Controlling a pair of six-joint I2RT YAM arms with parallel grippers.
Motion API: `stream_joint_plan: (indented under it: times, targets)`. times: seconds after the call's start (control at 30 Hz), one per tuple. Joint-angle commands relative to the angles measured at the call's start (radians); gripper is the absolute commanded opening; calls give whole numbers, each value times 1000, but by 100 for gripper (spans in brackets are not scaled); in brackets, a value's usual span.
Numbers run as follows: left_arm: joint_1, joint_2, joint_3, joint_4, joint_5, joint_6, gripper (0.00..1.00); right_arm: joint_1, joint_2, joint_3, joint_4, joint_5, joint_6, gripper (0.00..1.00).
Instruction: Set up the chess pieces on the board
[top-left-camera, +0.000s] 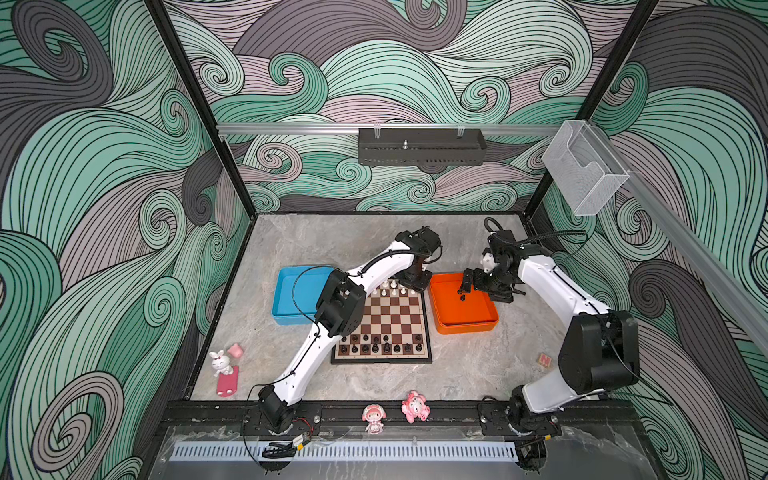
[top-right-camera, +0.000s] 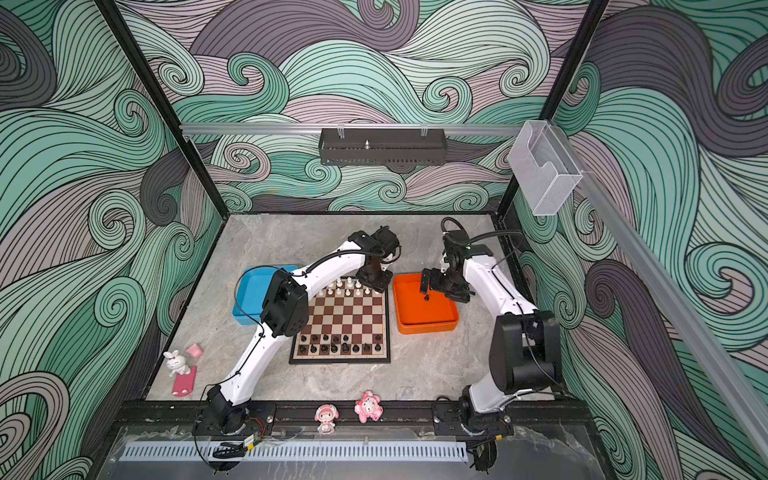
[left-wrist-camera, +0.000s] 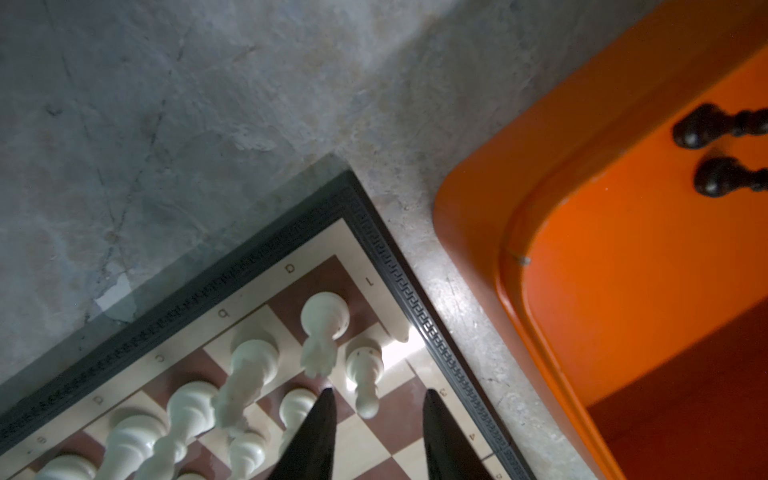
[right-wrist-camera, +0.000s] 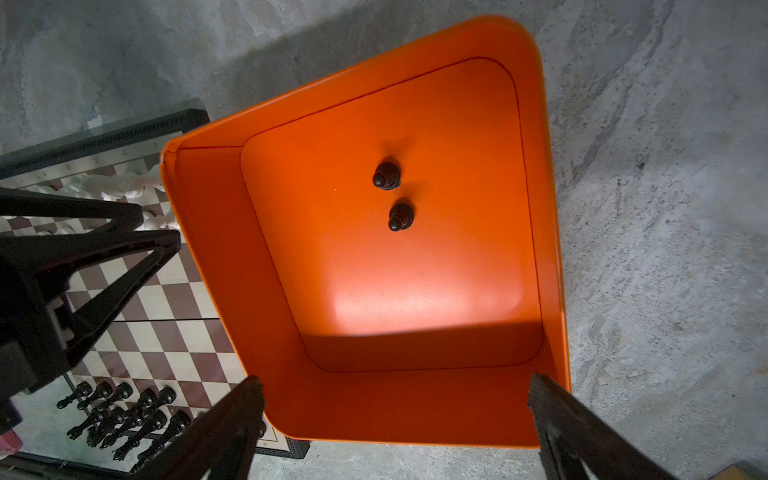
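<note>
The left arm (top-left-camera: 376, 266) is reaching far forward, wrist bending straight down; the left arm's jaws are standing narrowly apart. The right arm (top-left-camera: 552, 286) is arching inward, wrist tilting down; the right arm's jaws are gaping wide.

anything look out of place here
Two black pawns sit in the orange tray instead of on the board, whose black pawn row shows gaps. The right claw hovers open over the tray.
</note>
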Motion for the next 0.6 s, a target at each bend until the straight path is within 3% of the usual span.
stream_joint_plan:
  times: [0.0, 0.57]
  targets:
    - [-5, 16, 38, 6, -16, 0, 36, -9, -15, -13, -9, -6, -9, 99]
    - [-5, 26, 36, 7, -20, 3, 27, -14, -15, -15, -10, -11, -9, 99]
